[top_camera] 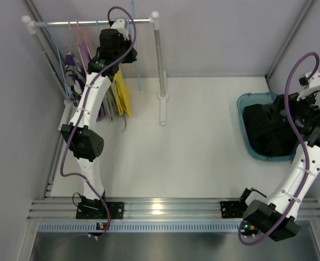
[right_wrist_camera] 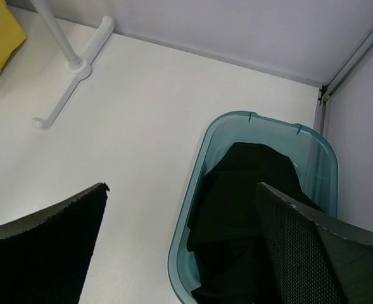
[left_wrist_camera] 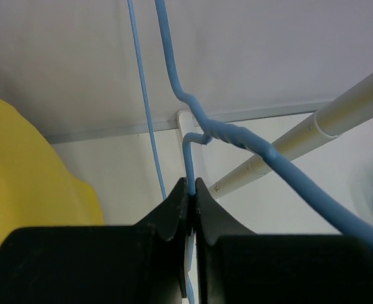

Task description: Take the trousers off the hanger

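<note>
The black trousers [top_camera: 265, 130] lie crumpled inside the teal bin [top_camera: 245, 103] at the right, and they also show in the right wrist view [right_wrist_camera: 249, 190]. The thin light-blue wire hanger [left_wrist_camera: 237, 136] is bare, up by the rack rail; in the top view it [top_camera: 138, 70] shows as a thin blue line. My left gripper [left_wrist_camera: 191, 187] is shut on one wire of the hanger; in the top view it [top_camera: 118, 32] is at the rail. My right gripper [right_wrist_camera: 181, 187] is open and empty above the back part of the bin [right_wrist_camera: 192, 209], over the trousers.
A white clothes rack with a top rail [top_camera: 94, 23] and a post [top_camera: 161, 70] stands at the back left. A yellow garment [top_camera: 121, 92], purple garments [top_camera: 86, 54] and pink hangers [top_camera: 75, 32] hang there. The rack's foot [right_wrist_camera: 72, 69] rests on the table.
</note>
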You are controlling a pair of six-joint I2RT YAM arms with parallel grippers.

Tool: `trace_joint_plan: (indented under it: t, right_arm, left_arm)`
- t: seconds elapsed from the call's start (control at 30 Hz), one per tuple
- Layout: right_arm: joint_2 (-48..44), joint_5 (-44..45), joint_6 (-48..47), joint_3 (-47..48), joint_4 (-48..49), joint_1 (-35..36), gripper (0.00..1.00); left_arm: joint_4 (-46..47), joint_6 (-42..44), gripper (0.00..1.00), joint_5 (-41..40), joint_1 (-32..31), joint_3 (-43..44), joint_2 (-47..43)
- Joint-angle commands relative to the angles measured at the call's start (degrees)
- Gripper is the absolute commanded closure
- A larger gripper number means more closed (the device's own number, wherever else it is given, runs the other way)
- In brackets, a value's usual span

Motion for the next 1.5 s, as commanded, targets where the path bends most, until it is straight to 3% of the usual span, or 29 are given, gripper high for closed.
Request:
trace_joint_plan:
  t: [0.0, 0.27, 0.5, 0.63, 0.8, 0.87, 0.9, 0.93, 1.0, 1.03, 1.1, 1.13, 1.23, 1.37, 1.47]
  right_arm:
    - [-0.29, -1.78, 0.62, -0.39, 1.89, -0.10, 0.01]
    - [-0.29, -1.78, -0.26, -0.92, 0.57, -0.10, 0.01]
    - [-1.43, -3.01, -0.62, -1.36, -0.57, -0.10, 0.00]
    - [-1.96, -4.50, 1.75, -1.27, 0.22, -0.01, 0.01]
    - [-3.10, -16.44, -0.78, -0.65, -3.73, 0.34, 0.01]
    - [-7.13, -16.47, 7.77, -5.99, 2.73, 5.50, 0.03]
    - [-9.23, -14.20, 12.96, -8.54, 15.82, 8.22, 0.04]
    - [-13.34, -8.34, 21.01, -13.27, 22.04, 15.12, 0.05]
    - [-16.19, -2.08, 28.43, -16.81, 36.25, 22.72, 0.15]
    - [-16.89, 6.48, 29.43, -18.57, 39.04, 30.76, 0.18]
    - [-14.98, 14.79, 28.49, -17.63, 40.82, 40.63, 0.23]
    - [-11.66, 22.23, 26.13, -15.71, 40.74, 50.25, 0.23]
    - [-3.30, 31.23, 19.61, -10.88, 42.83, 67.32, 0.24]
    - [9.35, 32.41, 19.77, -2.96, 45.92, 76.18, 0.31]
    - [17.80, 30.83, 29.42, 2.41, 48.54, 77.07, 0.36]
  left_arm:
    - [5.43, -0.50, 0.99, -2.05, 1.26, 2.38, 1.99]
    - [2.88, -3.48, 1.00, 1.11, 2.40, 2.47, 1.99]
    - [-1.25, -7.70, 1.00, 7.00, 2.49, -1.75, -5.29]
    - [-5.46, -9.99, 1.00, 6.21, 2.49, 2.71, -6.01]
    - [-6.09, -12.53, 1.00, 8.22, 2.58, 0.02, -8.99]
    - [-6.44, -14.12, 1.00, 9.64, 2.58, -2.44, -11.00]
    - [-6.87, -14.56, 1.00, 9.64, 2.58, -3.32, -11.80]
    - [-7.05, -15.08, 1.00, 9.64, 2.58, -4.29, -12.68]
    - [-7.40, -15.79, 1.00, 9.46, 2.49, -7.19, -15.23]
    - [-7.58, -15.97, 1.00, 9.81, 2.49, -7.81, -16.02]
    - [-8.19, -16.40, 1.00, 10.78, 2.14, -9.13, -17.43]
    - [-8.55, -16.49, 1.00, 10.69, 1.88, -9.57, -17.96]
    - [-8.99, -16.23, 1.00, 10.08, 0.82, -10.88, -19.54]
    - [-9.16, -16.41, 1.00, 11.04, 0.12, -12.29, -21.91]
    - [-8.03, -16.67, 1.00, 15.95, 0.20, -14.05, -23.75]
